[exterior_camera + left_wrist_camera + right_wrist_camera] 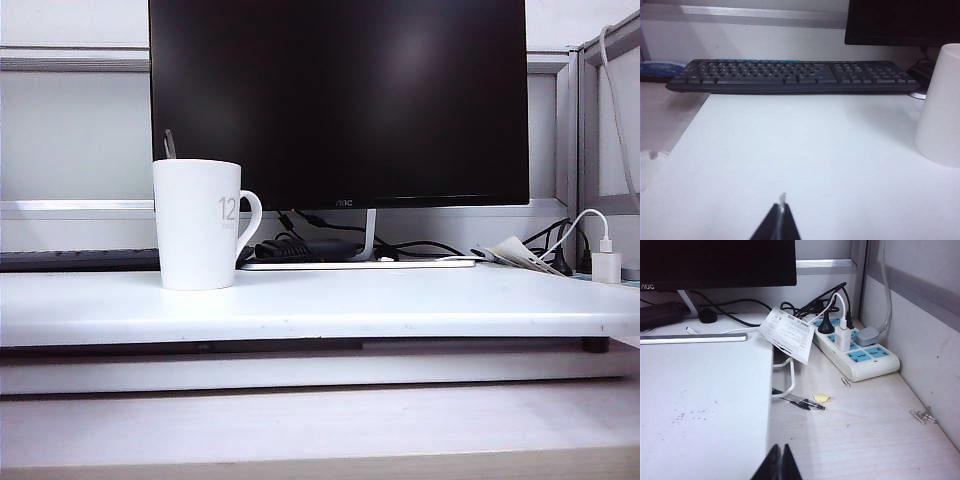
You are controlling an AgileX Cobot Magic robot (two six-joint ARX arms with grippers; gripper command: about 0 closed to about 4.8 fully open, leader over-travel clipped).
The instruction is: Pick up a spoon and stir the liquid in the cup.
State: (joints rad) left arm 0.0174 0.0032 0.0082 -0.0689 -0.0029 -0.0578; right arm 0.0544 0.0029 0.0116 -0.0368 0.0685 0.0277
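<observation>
A tall white cup (198, 224) with a grey "12" and a loop handle stands on the left of the white table (400, 305). A thin grey spoon (169, 144) handle sticks up out of it; its bowl is hidden inside. In the left wrist view the cup (941, 107) stands ahead and off to one side of my left gripper (782, 206), which is shut and empty, low over the white top. My right gripper (780, 446) is shut too, empty, over the table's right edge. Neither gripper shows in the exterior view.
A black monitor (340, 100) on a silver stand fills the back. A black keyboard (790, 76) lies behind the cup. Beside the table's right edge lie a power strip (855, 350) with plugs and cables, a paper tag (788, 335), a pen (802, 402) and paper clips (922, 415).
</observation>
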